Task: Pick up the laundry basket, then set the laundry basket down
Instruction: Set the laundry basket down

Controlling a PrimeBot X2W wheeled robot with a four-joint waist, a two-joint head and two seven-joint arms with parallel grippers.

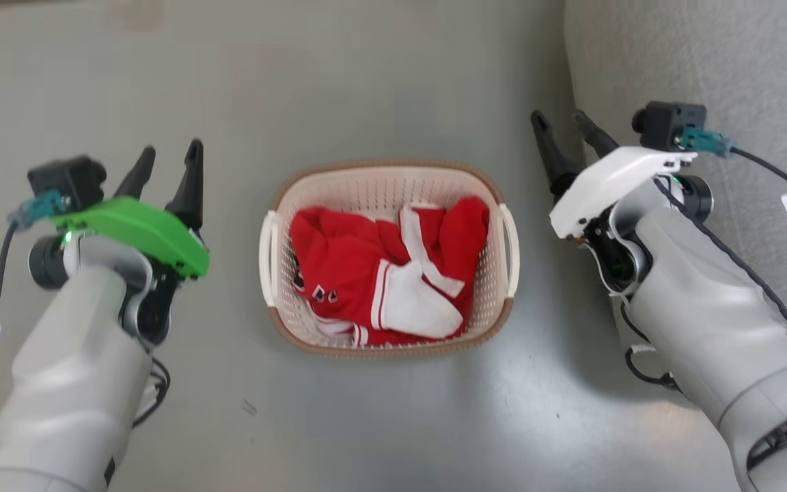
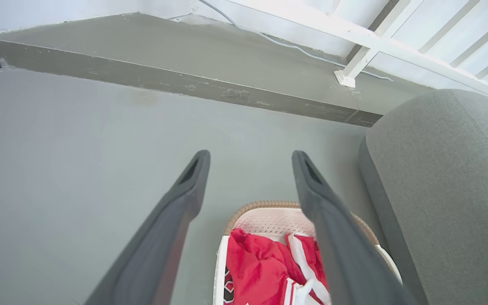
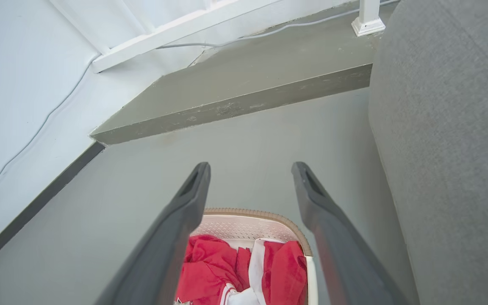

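Observation:
The laundry basket (image 1: 366, 184), cream-white with a brown rim and white side handles, sits on the grey floor at the centre of the head view, holding red and white clothes (image 1: 387, 273). My left gripper (image 1: 168, 156) hovers to its left, open and empty. Open and empty as well, my right gripper (image 1: 561, 123) hovers to the basket's right. Both are apart from the handles. The basket (image 2: 265, 218) appears low in the left wrist view below my left gripper (image 2: 250, 159). In the right wrist view the basket (image 3: 244, 224) lies beneath my right gripper (image 3: 250, 169).
A grey upholstered sofa (image 1: 708, 61) stands close to the right arm, seen also as the sofa (image 2: 447, 178) and the sofa (image 3: 451, 127). A raised grey step (image 2: 184, 80) and white wall with a railing lie beyond the basket. Open floor surrounds the basket's left and near sides.

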